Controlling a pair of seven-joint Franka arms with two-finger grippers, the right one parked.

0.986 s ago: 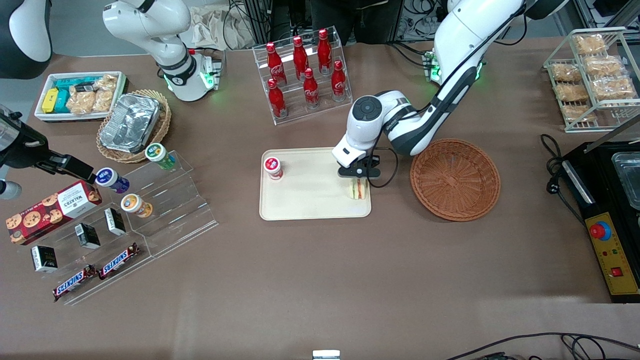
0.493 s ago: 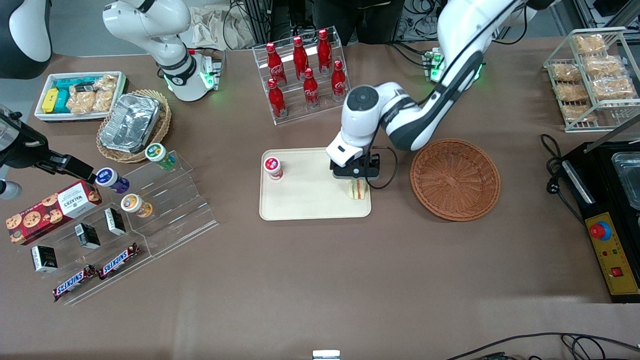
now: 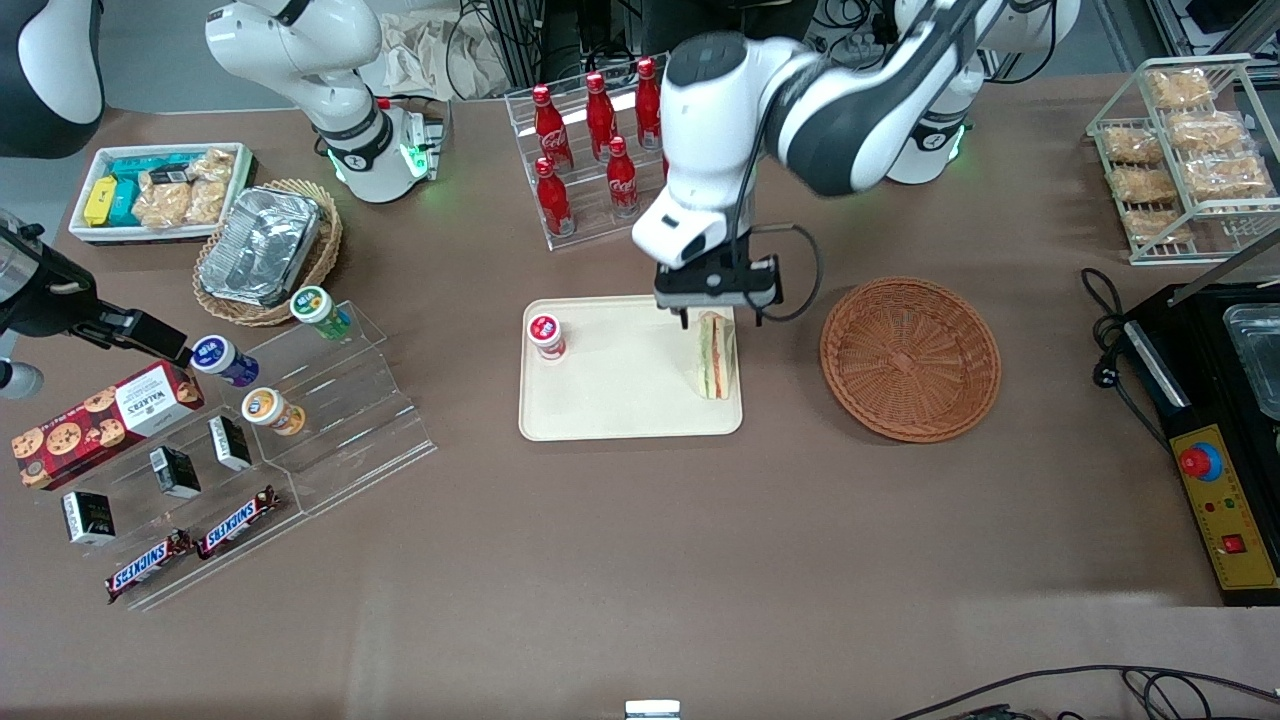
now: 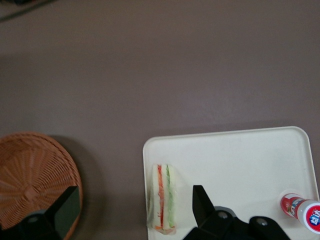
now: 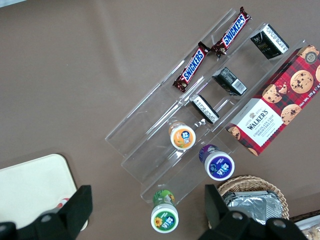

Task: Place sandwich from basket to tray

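The sandwich, a white wedge with orange and green stripes facing up, lies on the cream tray, at the tray edge closest to the basket. The reddish-brown wicker basket stands beside the tray, toward the working arm's end, with nothing in it. My gripper hangs open above the sandwich's farther tip, well clear of it. Nothing is between its fingers.
A small red-capped bottle stands on the tray's other end. A clear rack of red cola bottles is farther from the front camera than the tray. A wire rack of bagged pastries and a black machine sit at the working arm's end.
The gripper has risen and come nearer to the front camera, off the sandwich. The sandwich stays on the tray and now shows at full length.
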